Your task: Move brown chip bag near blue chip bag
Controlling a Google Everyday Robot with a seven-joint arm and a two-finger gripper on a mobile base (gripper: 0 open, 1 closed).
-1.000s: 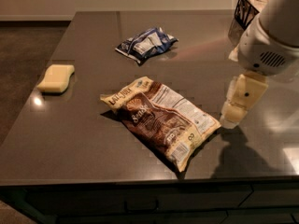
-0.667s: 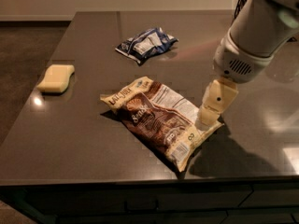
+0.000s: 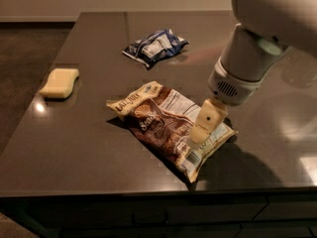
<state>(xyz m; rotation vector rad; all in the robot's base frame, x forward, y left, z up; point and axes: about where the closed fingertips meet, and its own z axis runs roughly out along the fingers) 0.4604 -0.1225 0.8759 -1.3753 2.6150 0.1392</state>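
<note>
The brown chip bag (image 3: 161, 123) lies flat near the table's front edge, with cream-yellow ends and a white label. The blue chip bag (image 3: 155, 45) lies further back, left of centre, well apart from the brown one. My gripper (image 3: 202, 132) hangs from the white arm at the upper right and sits over the right part of the brown bag, its cream finger pointing down at the bag's surface. The finger covers part of the bag's right end.
A yellow sponge (image 3: 60, 82) lies near the left edge of the dark table (image 3: 89, 152). The table's front edge runs just below the brown bag. The white arm (image 3: 257, 53) fills the upper right.
The arm and gripper have moved left and toward the camera, from beside the brown bag's right end to over the bag. The bags and sponge have not moved.
</note>
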